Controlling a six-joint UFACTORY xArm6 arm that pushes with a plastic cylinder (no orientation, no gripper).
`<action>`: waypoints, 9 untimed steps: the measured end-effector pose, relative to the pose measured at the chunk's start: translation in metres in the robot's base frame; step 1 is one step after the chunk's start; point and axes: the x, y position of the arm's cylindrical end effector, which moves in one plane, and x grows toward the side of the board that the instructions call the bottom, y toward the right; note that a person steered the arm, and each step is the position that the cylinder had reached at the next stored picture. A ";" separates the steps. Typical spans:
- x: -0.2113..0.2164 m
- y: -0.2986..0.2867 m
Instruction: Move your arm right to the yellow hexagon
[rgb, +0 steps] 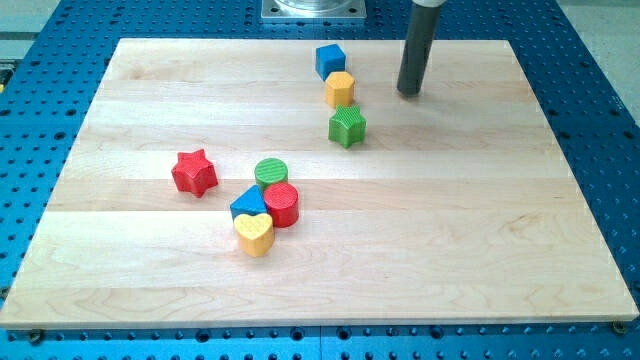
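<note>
The yellow hexagon (340, 89) sits near the view's top centre, between the blue cube (330, 60) above it and the green star (347, 127) below it. My tip (408, 93) rests on the board to the right of the yellow hexagon, about level with it and apart from it by a clear gap. The rod rises straight up out of the view's top. The tip touches no block.
A red star (194, 172) lies at the view's left. A cluster of a green cylinder (270, 173), a red cylinder (282, 204), a blue triangle (247, 206) and a yellow heart (254, 233) lies below centre. The wooden board (480, 240) sits on a blue perforated table.
</note>
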 end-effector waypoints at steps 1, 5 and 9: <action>-0.018 -0.008; 0.005 -0.049; 0.019 -0.062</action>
